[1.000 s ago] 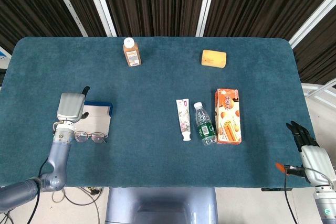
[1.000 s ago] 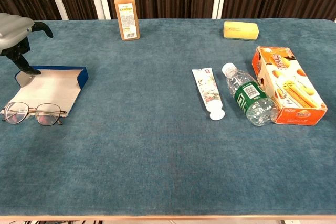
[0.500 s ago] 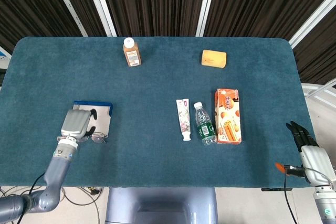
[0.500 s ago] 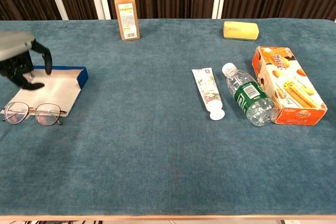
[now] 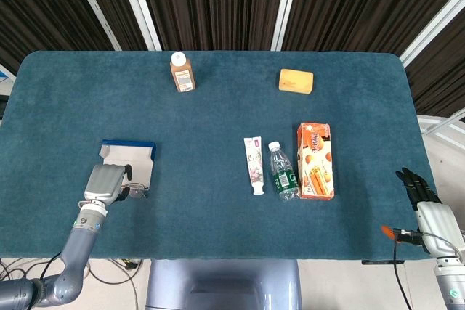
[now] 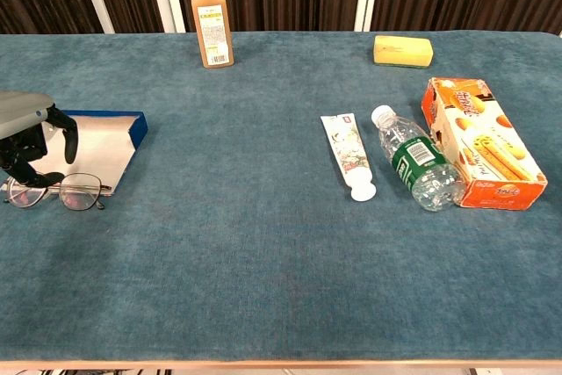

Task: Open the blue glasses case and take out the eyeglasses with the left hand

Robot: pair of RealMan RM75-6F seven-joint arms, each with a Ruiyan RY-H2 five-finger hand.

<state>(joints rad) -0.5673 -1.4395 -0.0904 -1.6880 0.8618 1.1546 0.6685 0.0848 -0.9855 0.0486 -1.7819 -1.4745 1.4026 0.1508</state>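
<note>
Teal felt covers the bench (image 6: 263,243), and at its left edge the grey left hand (image 6: 25,133) hangs over the thin wire-framed eyeglasses (image 6: 66,192), its dark fingers (image 6: 67,133) curled down onto the frame's left part, though whether they actually clamp it cannot be told; just behind lies the open blue glasses case with its pale lining (image 6: 97,142). Further right stand a brown juice bottle (image 6: 212,22) and a yellow sponge (image 6: 403,50) at the top, with a white tube (image 6: 345,154), a green-labelled clear water bottle (image 6: 413,164) and an orange biscuit box (image 6: 479,142) mid-frame. In the head view's lower right corner, off the bench, the right hand (image 5: 421,192) holds nothing, its dark fingers straight and side by side.
</note>
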